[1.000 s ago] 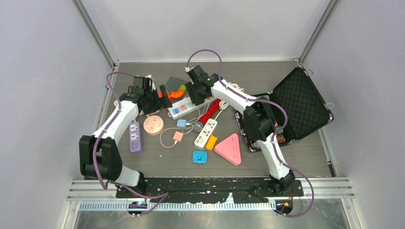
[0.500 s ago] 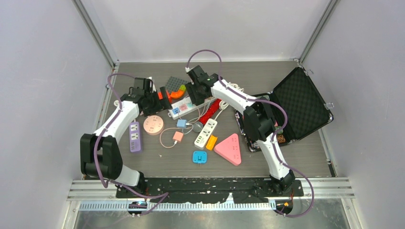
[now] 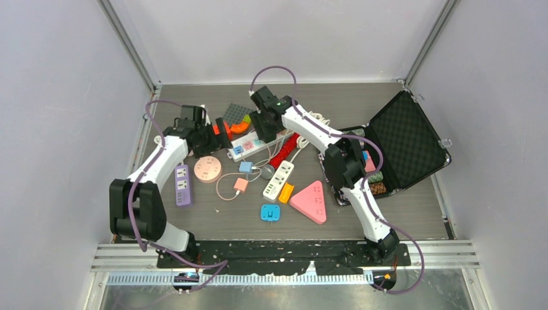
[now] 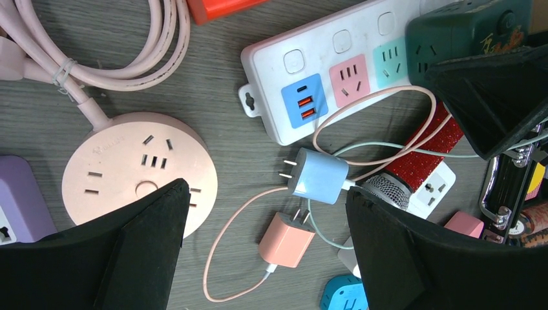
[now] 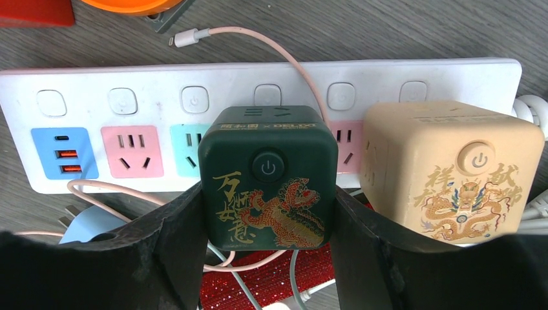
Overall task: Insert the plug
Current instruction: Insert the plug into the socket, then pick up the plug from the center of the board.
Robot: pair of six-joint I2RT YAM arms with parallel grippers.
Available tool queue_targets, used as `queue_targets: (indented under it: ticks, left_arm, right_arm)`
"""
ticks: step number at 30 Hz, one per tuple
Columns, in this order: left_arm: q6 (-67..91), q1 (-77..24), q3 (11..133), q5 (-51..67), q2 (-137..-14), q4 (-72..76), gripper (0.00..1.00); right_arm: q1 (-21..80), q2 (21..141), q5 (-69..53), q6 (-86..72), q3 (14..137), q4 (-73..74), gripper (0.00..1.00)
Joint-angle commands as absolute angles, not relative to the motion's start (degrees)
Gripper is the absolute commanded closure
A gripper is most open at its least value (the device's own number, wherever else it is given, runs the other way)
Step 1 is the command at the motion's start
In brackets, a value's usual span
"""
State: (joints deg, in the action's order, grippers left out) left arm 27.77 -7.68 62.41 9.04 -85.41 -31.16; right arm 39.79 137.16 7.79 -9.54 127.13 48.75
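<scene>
My right gripper [image 5: 268,216] is shut on a dark green cube plug [image 5: 268,177] with a gold and red dragon print. The cube sits over the long white power strip [image 5: 97,106], between its teal and pink sockets; its prongs are hidden. A beige cube [image 5: 452,168] stands on the strip just to its right. In the top view the right gripper [image 3: 262,121] is over the strip's [image 3: 249,143] middle. My left gripper [image 4: 265,194] hangs open above a pink charger [image 4: 286,240] and a blue charger [image 4: 318,175], holding nothing.
A round pink socket [image 3: 207,169], a purple strip [image 3: 183,185], a small white strip [image 3: 279,179], a pink triangle socket [image 3: 310,201] and a blue adapter [image 3: 269,212] lie around. A red glitter microphone [image 4: 426,155] and loose cables cross the middle. An open black case [image 3: 404,139] stands at the right.
My right gripper has stayed in place over the white strip with the green cube in it. The left gripper has barely moved and stays open.
</scene>
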Motion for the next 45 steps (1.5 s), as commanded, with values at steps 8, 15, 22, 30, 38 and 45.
queue_targets:
  ticks: [8,15,22,30,38,45]
  left_arm:
    - [26.56,-6.51,62.61,9.50,-84.00,-30.87,0.10]
    - [26.84,-6.46,63.15,8.28,-81.91,-31.59,0.07]
    - [26.43,-6.44,63.11,6.78,-80.31,-32.27,0.03]
    - [26.22,-6.49,61.46,9.97,-77.52,-31.71,0.10]
    - [27.59,-6.66,54.69,16.36,-72.90,-26.93,0.18]
    - [28.35,-11.19,49.34,18.58,-69.60,-23.52,0.20]
  right_arm:
    - [39.11,138.61,8.72,-10.66,129.78,56.00,0.55]
    - [36.63,132.64,5.05,-12.85,135.10,50.59,0.27]
    - [36.25,127.55,1.62,-12.09,130.45,43.70,0.06]
    - [36.54,114.04,0.77,-12.62,116.33,37.46,0.13]
    - [37.13,96.53,5.90,-21.66,92.74,32.08,0.35]
    - [37.77,86.20,3.91,-25.07,74.71,29.91,0.32]
